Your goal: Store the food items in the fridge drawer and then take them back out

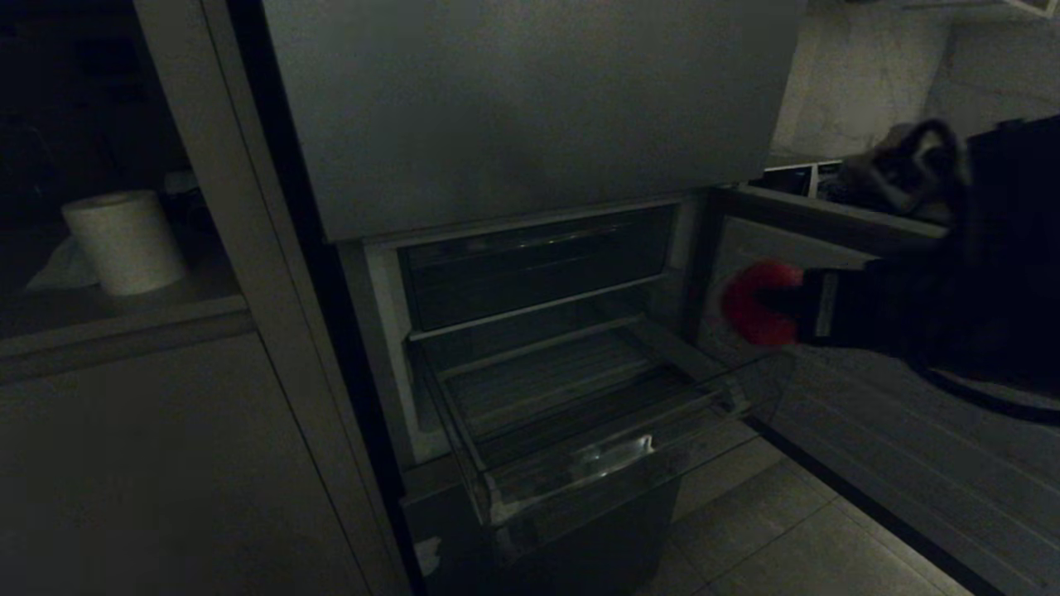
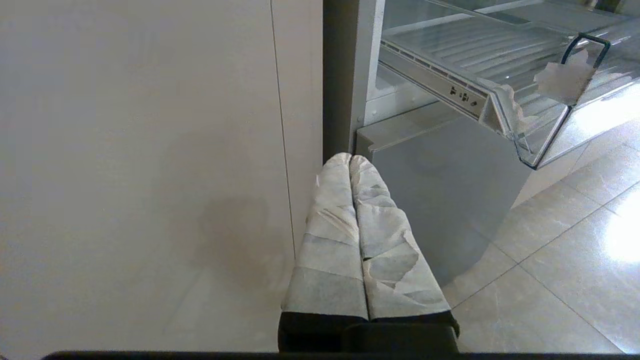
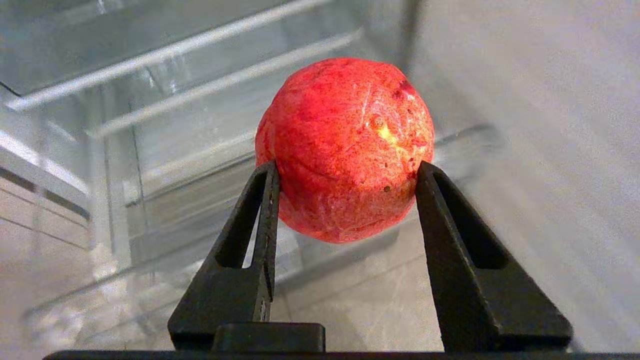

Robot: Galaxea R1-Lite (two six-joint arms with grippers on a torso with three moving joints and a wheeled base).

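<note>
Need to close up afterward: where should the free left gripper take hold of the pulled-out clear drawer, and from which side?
Probably at the fridge drawer's glossy front lip, near the dark loop handle, coming from the open floor side in front. It stands pulled out, its front edge jutting free. The left gripper hangs shut by the cabinet; the right gripper holds the red fruit.

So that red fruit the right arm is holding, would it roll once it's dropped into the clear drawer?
Probably. The red fruit looks rounded with no flat side, so it could roll, though the ribbed floor of the clear drawer might check it. Its skin looks matte and speckled, so likely not slippery. The right gripper pinches it without visible denting, suggesting it's fairly firm.
</note>
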